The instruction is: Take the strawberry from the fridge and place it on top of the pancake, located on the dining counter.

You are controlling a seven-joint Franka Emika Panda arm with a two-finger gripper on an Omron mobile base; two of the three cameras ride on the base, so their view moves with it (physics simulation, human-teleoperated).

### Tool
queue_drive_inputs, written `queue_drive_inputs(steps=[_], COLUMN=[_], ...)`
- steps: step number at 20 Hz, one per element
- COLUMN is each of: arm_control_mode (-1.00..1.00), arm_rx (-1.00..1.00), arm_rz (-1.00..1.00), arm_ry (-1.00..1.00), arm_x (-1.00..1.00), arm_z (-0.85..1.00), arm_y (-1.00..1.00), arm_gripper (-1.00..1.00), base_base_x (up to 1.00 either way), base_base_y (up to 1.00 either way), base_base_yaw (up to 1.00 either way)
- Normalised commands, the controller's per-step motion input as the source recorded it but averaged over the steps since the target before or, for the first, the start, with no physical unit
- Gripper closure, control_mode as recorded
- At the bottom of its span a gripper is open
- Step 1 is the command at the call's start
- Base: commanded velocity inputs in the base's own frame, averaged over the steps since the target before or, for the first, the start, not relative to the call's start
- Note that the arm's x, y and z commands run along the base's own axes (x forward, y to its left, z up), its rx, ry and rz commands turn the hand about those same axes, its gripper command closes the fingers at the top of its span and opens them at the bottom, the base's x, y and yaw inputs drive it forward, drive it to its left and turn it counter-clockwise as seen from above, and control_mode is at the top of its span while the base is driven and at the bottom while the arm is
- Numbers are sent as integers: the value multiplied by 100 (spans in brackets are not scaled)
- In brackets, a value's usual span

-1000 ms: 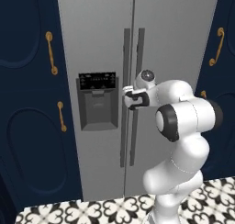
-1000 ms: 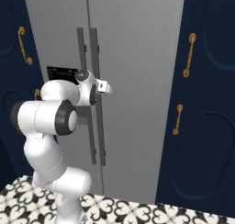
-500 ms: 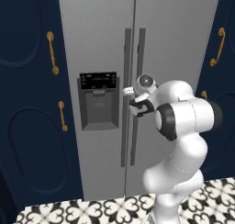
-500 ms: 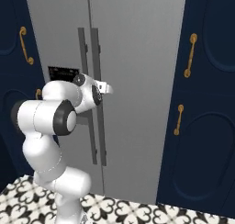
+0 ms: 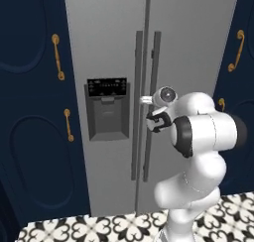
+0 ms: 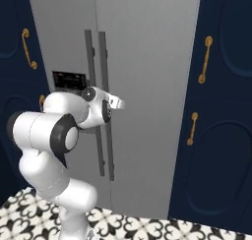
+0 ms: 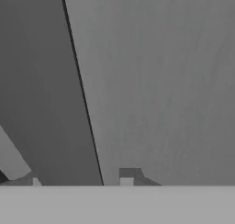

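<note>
Fridge (image 5: 114,47) doors closed, gripper (image 5: 149,118) at right bar handle (image 5: 151,107), jaw state unclear

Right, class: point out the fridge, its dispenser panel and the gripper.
fridge (image 5: 193,47): left base view, bare right door.
dispenser panel (image 5: 106,109): left base view, middle of the dark panel.
gripper (image 5: 149,121): left base view, at the right door's bar handle.

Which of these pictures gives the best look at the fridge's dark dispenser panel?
The left base view: the dispenser panel faces the camera whole, on the fridge's left door. In the right base view the robot's arm covers its lower part, leaving the top strip. I cannot make it out in the hand view.
</note>
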Motion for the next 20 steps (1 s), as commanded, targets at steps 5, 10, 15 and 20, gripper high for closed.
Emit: queue_drive_inputs(steps=[5, 10, 15, 20], arm_control_mode=[-100, -100, -100, -100], arm_rx=[22, 21, 19, 6], arm_rz=[-3, -1, -1, -2], arm_ry=[0, 0, -1, -9], arm_x=[-60, -57, -50, -54], arm_z=[0, 0, 0, 33], arm_y=[-100, -100, -100, -100], arm_gripper=[100, 100, 100, 100], base_base_x=[0, 0, 0, 0], base_base_y=[0, 0, 0, 0], base_base_yaw=[0, 0, 0, 0])
